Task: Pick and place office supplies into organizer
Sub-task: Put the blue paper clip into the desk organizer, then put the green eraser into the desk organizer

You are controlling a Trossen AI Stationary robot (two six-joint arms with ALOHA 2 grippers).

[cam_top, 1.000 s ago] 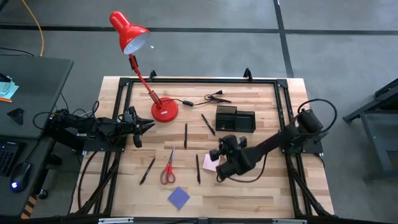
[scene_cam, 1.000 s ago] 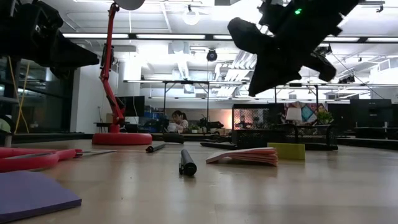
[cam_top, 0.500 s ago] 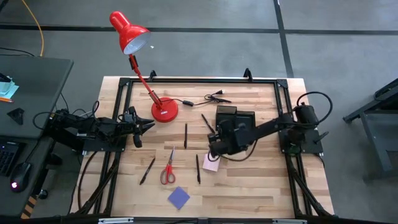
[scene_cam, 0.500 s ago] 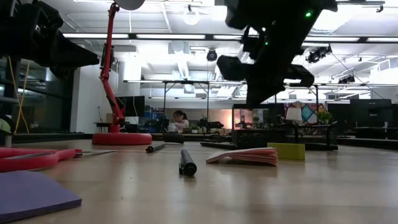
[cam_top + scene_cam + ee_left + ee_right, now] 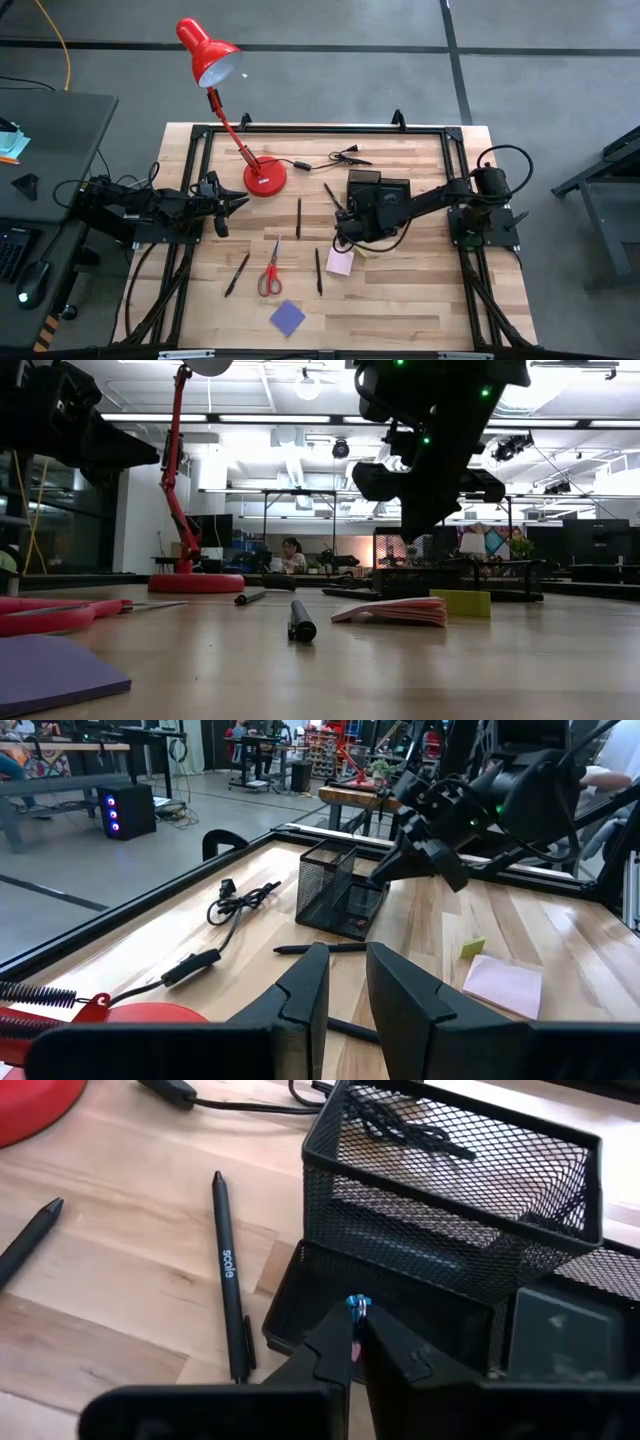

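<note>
The black mesh organizer [image 5: 380,190] stands at the far middle of the table. My right gripper [image 5: 355,1312] hangs over the organizer's low front compartment [image 5: 400,1315], shut on a tiny blue object. On the table lie the pink note pad [image 5: 340,262], the small yellow piece [image 5: 460,602], the red-handled scissors [image 5: 269,272], the blue-purple pad [image 5: 288,317] and several dark pens [image 5: 298,218]. One pen [image 5: 228,1270] lies just beside the organizer. My left gripper [image 5: 225,200] waits open at the table's left, next to the lamp base. My right gripper pinches the tiny blue object [image 5: 354,1303] between the very ends of its two fingers. The fingers slant down toward the far side. The object is lifted clear, above the organizer's low compartment. What the object is, I cannot tell.
A red desk lamp stands with its base [image 5: 265,178] at the far left, and its black cable with plug [image 5: 335,156] runs along the far edge. A black metal frame [image 5: 320,130] borders the table. Bare wood lies at the near right.
My right gripper has swung from above the pink pad toward the table's far edge, and now hangs at the organizer's near-left corner. It has turned as it went. The left arm has kept still.
</note>
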